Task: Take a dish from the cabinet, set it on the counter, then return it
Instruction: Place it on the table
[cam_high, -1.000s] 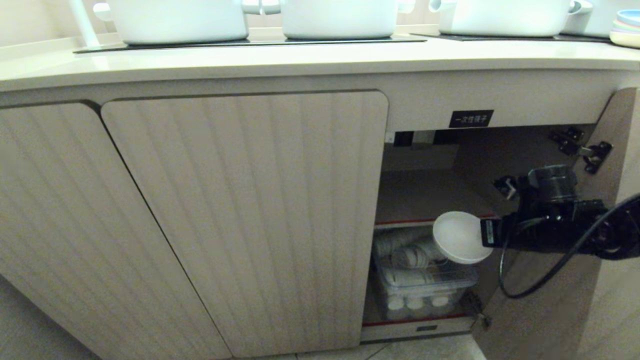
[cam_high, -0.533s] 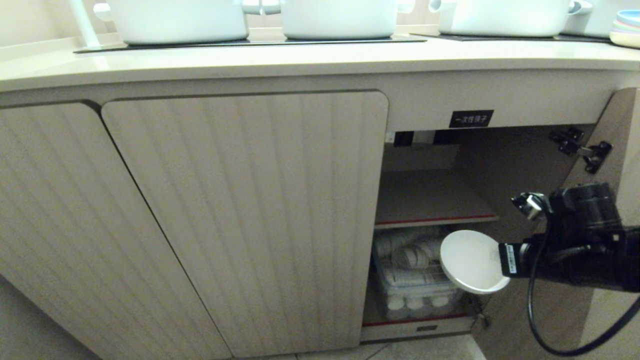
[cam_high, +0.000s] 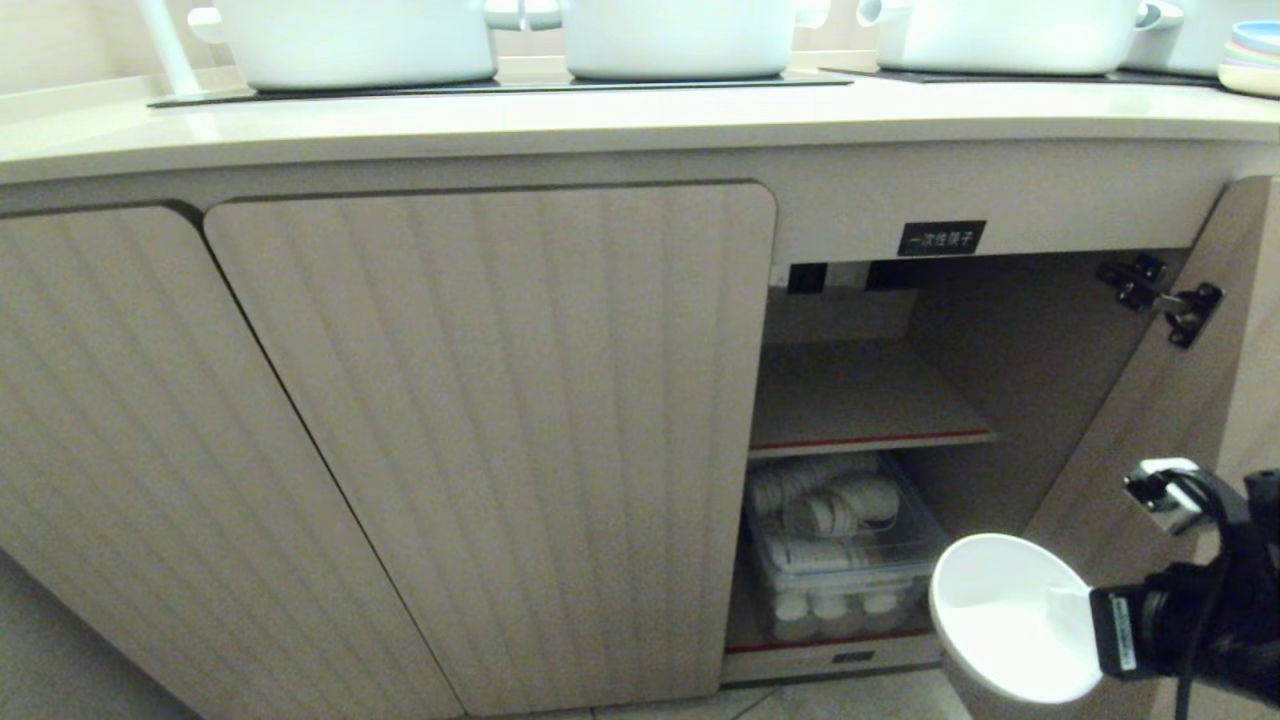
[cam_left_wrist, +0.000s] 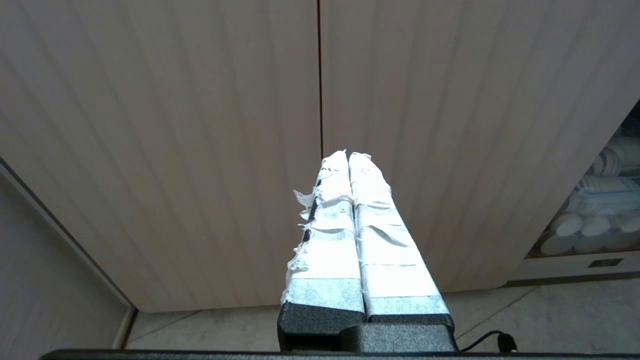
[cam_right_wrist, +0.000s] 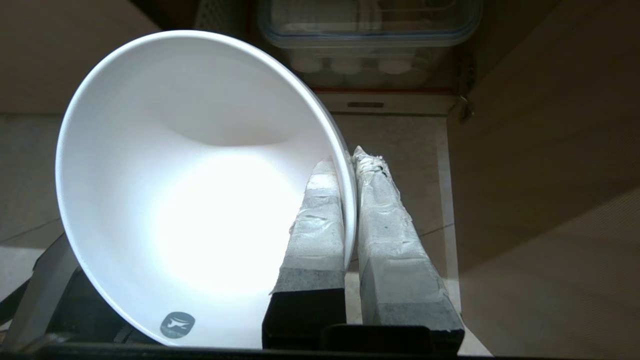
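Observation:
The dish (cam_high: 1005, 620) is a small white bowl, tilted on its side, held low in front of the open cabinet (cam_high: 860, 395) near the floor. My right gripper (cam_high: 1088, 606) is shut on its rim; in the right wrist view one finger lies inside the dish (cam_right_wrist: 200, 200) and the other outside, at the gripper (cam_right_wrist: 350, 162). The cabinet door (cam_high: 1130, 420) stands swung open at the right, under a black label (cam_high: 941, 237). The counter (cam_high: 600, 120) runs above. My left gripper (cam_left_wrist: 348, 156) is shut and empty, facing closed fluted doors.
A clear plastic bin (cam_high: 850, 585) of stacked white dishes sits on the lower shelf. Big white pots (cam_high: 680, 35) stand on the cooktop, with stacked plates (cam_high: 1255, 60) at the far right. Closed fluted doors (cam_high: 480, 420) fill the left side.
My right gripper has drawn the dish out of the cabinet opening, moving level and to the right, away from the upper shelf. The left arm has stayed still.

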